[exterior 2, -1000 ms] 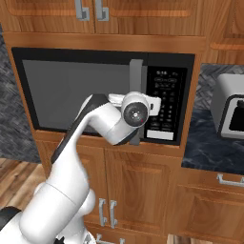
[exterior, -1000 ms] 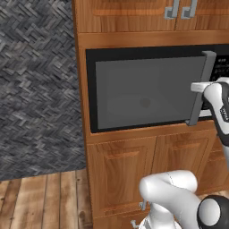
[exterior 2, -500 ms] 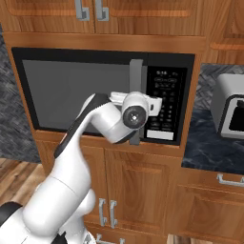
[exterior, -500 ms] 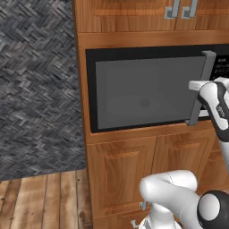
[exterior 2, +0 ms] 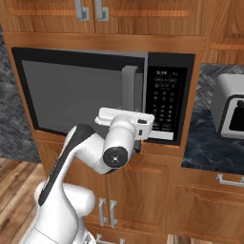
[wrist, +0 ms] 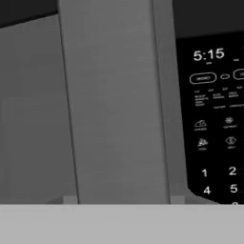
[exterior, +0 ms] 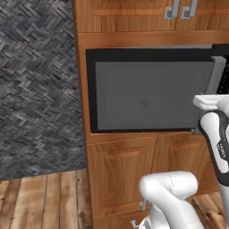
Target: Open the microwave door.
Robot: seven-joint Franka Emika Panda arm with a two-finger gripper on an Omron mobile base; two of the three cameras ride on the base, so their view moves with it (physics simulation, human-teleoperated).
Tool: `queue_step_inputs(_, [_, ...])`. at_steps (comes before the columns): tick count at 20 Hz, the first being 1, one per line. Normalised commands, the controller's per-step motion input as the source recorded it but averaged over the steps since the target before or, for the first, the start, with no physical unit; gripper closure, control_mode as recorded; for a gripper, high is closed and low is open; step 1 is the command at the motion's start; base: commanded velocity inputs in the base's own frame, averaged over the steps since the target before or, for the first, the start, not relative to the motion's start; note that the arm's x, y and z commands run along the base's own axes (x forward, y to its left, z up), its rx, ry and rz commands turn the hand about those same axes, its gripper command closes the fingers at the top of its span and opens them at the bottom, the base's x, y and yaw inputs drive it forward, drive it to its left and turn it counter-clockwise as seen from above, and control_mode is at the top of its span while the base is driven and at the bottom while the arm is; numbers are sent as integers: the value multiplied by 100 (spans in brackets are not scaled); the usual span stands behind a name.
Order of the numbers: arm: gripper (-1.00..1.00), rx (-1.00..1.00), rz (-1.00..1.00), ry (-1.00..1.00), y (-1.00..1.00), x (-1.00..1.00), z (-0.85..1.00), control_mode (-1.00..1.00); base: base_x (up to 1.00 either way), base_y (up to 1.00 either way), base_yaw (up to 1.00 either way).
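Observation:
The microwave is built into wooden cabinets, with its black keypad panel on the right. The microwave door has a wide grey window and a long grey vertical handle. My gripper sits at the lower part of that handle, one fingertip pressed against each side, shut on it. In the base views the white hand covers the handle's lower end. The door lies close to the microwave front; a crack has opened at the handle side.
Brown cabinet doors sit above and below the microwave. A silver toaster stands on the dark counter to the right. A dark woven-tile wall and a wooden floor lie to the left.
The fingers have closed in from wide open onto the handle. The hand has sunk a little along the handle.

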Motion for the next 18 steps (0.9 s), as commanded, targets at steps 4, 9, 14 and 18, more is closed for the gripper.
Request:
queue_step_inputs(4, [100, 0, 18, 0, -36, -100, 0, -100, 0, 0, 0])
queue_step_inputs(9, [100, 0, 22, 0, -34, -100, 0, -100, 0, 0, 0])
queue_step_inputs(14, [-100, 0, 22, -1, -15, -88, 0, -100, 0, 0, 0])
queue_step_inputs(18, [-100, 0, 15, -16, -36, -80, 31, -100, 0, 0, 0])
